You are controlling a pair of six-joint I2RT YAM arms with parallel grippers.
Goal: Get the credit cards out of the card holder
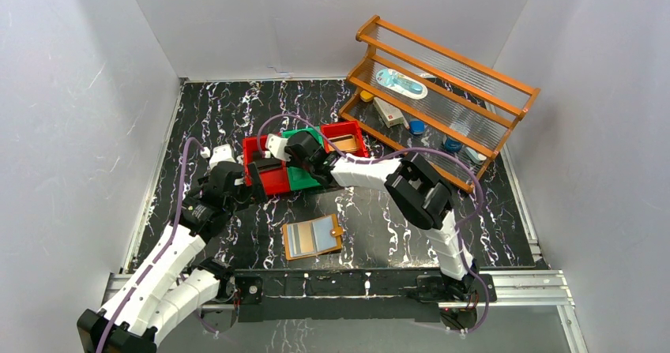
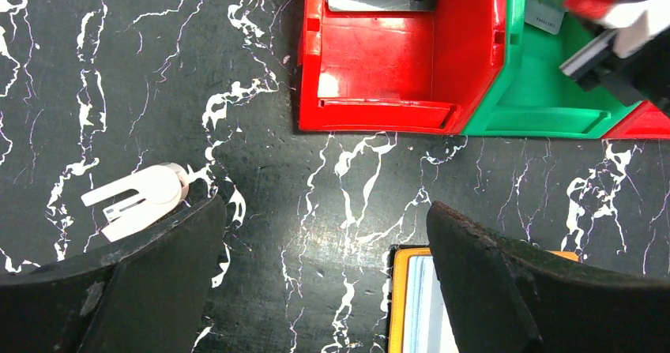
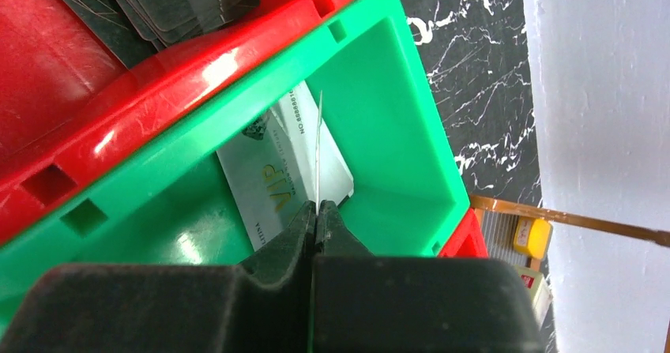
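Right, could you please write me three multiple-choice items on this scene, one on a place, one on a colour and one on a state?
1. Where does the open card holder lie?
A. flat on the table
B. in a red box
C. on the wooden rack

2. What colour is the bin under the right hand?
A. red
B. green
C. blue

3. How is the left hand?
A. shut on a pen
B. open, holding nothing
C. shut on a wallet

Answers:
1 A: the top view shows it spread open on the dark marbled table.
2 B: the right wrist view shows green walls below the hand, which is shut on a thin card seen edge-on.
3 B: its fingers stand wide apart with only table between them.
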